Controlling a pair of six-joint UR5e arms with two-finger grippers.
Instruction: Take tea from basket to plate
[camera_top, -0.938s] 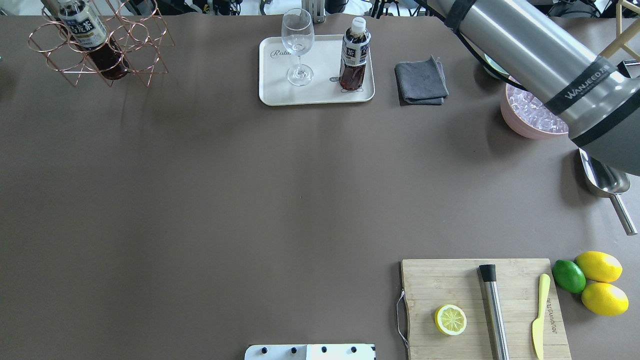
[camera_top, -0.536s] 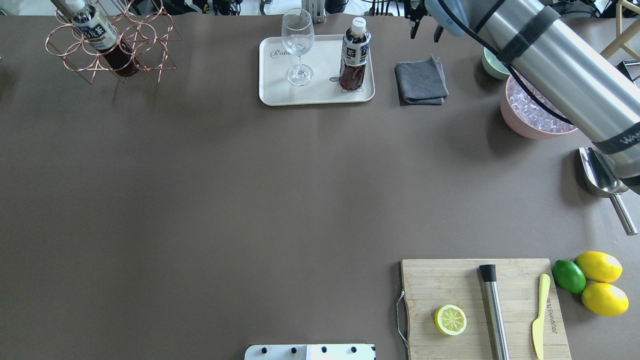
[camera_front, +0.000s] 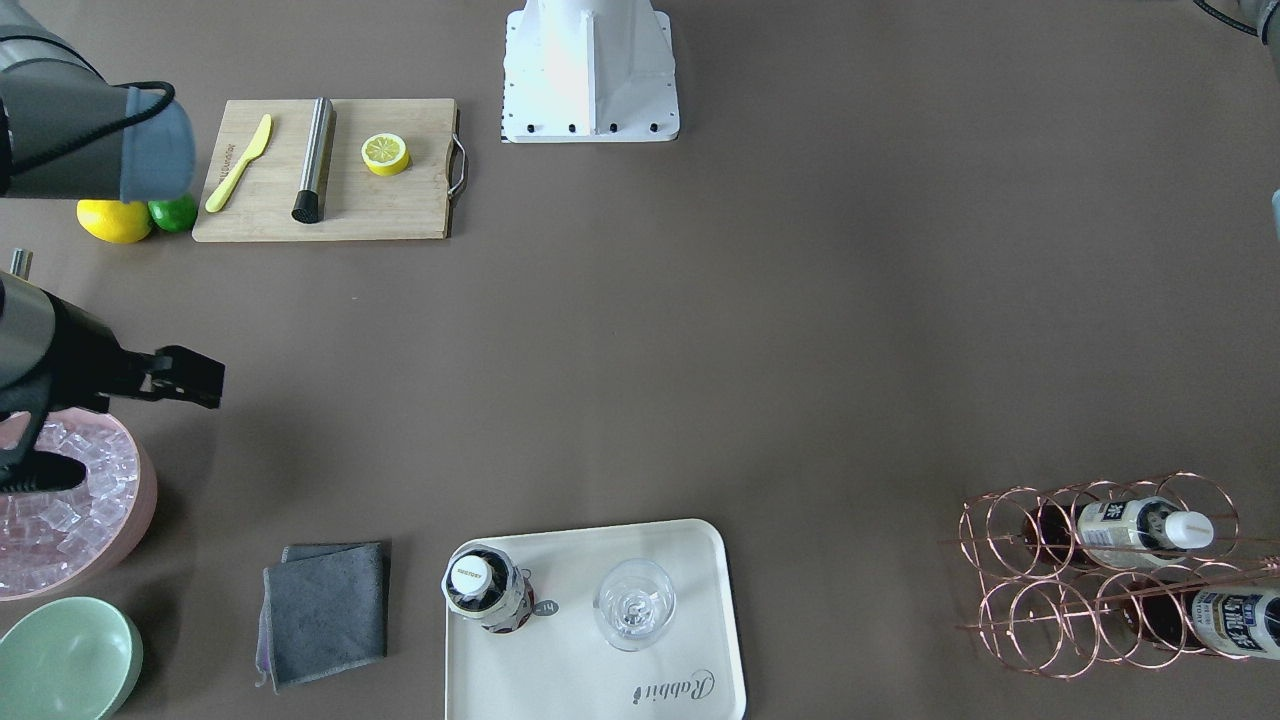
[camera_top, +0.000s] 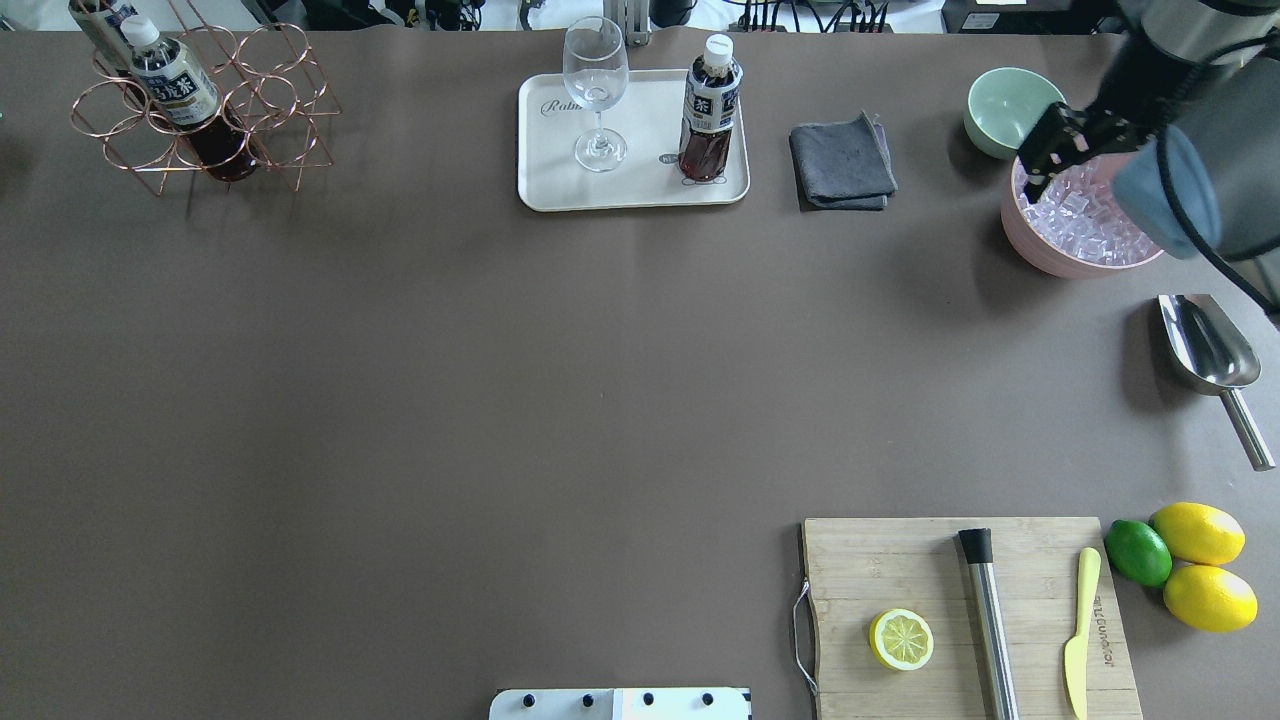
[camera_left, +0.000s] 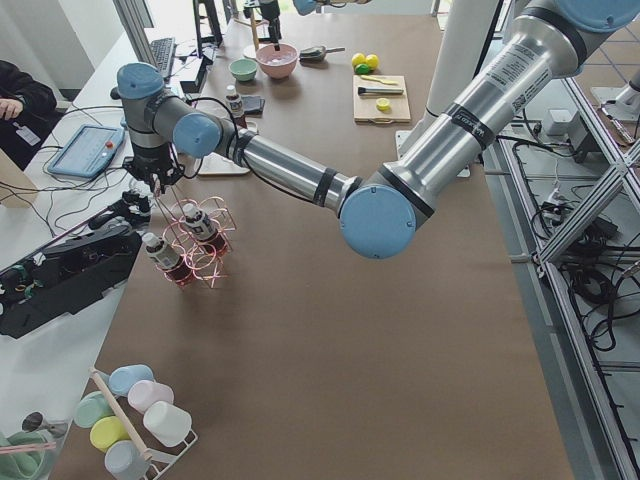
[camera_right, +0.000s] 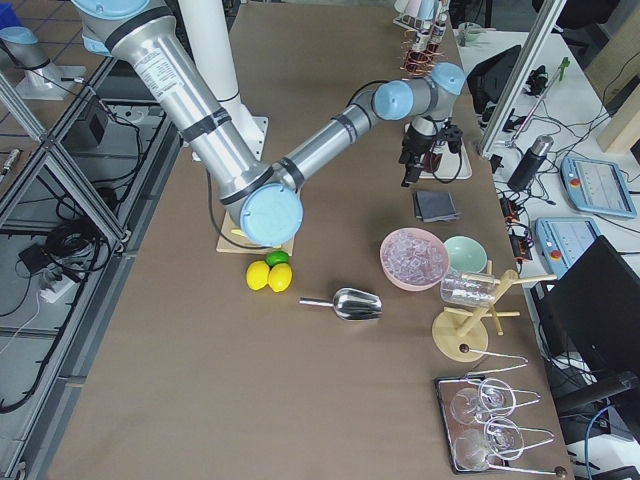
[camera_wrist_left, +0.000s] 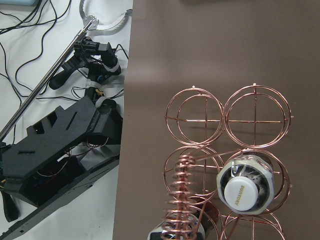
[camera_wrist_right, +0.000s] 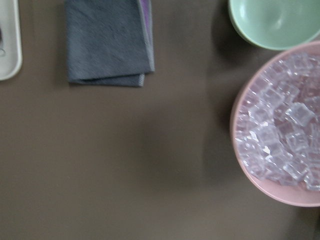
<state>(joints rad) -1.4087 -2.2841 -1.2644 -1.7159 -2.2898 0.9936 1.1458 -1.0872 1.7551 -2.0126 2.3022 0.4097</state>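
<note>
Swung back to the pink bowl, your right gripper hangs spread and empty (left gripper: I cannot tell), while one tea stands on the plate and two wait in the basket.

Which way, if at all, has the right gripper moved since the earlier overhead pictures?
Yes. The right gripper has swung rightward and nearer, from beyond the cloth to the left rim of the pink bowl.

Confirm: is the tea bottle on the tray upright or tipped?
Upright. The tea bottle stands on its base on the plate, white cap uppermost, beside the wine glass.
</note>
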